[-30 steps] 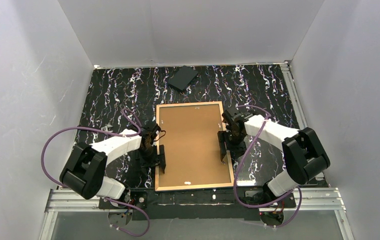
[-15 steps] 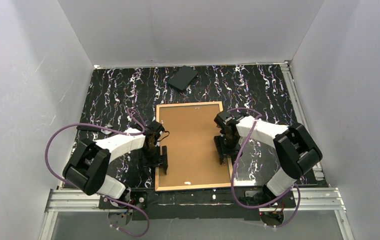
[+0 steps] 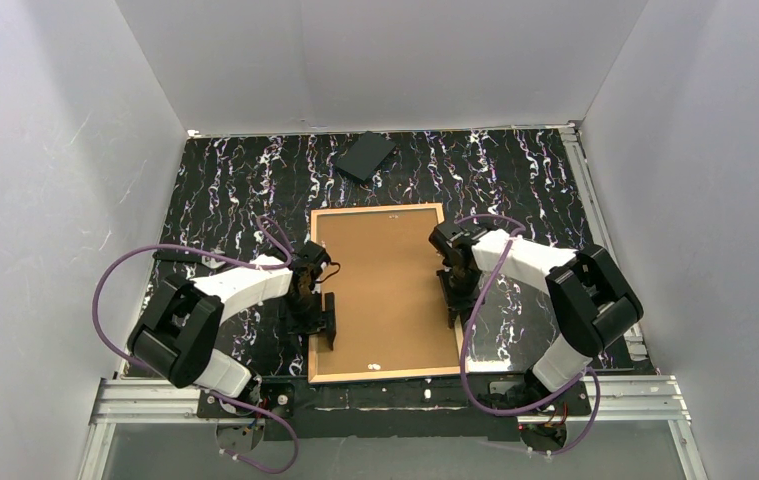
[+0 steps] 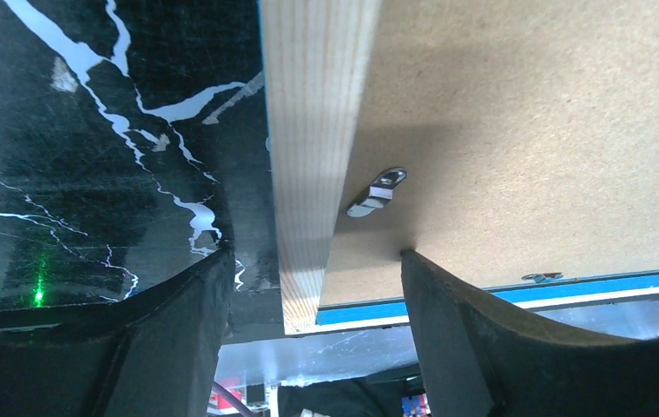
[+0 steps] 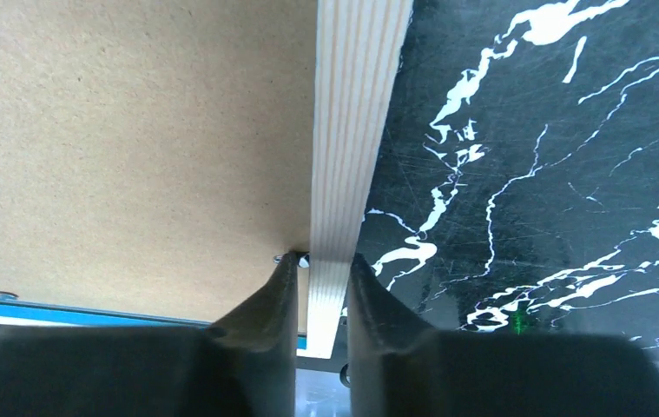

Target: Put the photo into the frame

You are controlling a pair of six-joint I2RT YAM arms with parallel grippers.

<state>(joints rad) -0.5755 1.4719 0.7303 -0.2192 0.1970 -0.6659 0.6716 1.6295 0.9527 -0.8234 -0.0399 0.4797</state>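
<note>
The frame (image 3: 385, 374) lies flat on the table, its tan wood rail up and a brown backing board (image 3: 385, 290) filling it. My left gripper (image 3: 317, 320) is open and straddles the left rail (image 4: 313, 130): one finger rests on the table, the other on the backing board (image 4: 525, 130). My right gripper (image 3: 452, 295) is shut on the right rail (image 5: 356, 130), its fingers (image 5: 273, 304) pressed to both sides of the wood. A blue edge (image 4: 517, 289) shows at the frame's near end. The photo is out of view.
A small black slab (image 3: 366, 156) lies at the back of the black marbled table (image 3: 225, 190). A metal clip (image 4: 376, 193) sits on the backing board by the left rail. White walls enclose the table on three sides.
My right gripper has moved in over the frame's right rail and shut on it. The left gripper has narrowed a little and stays across the left rail.
</note>
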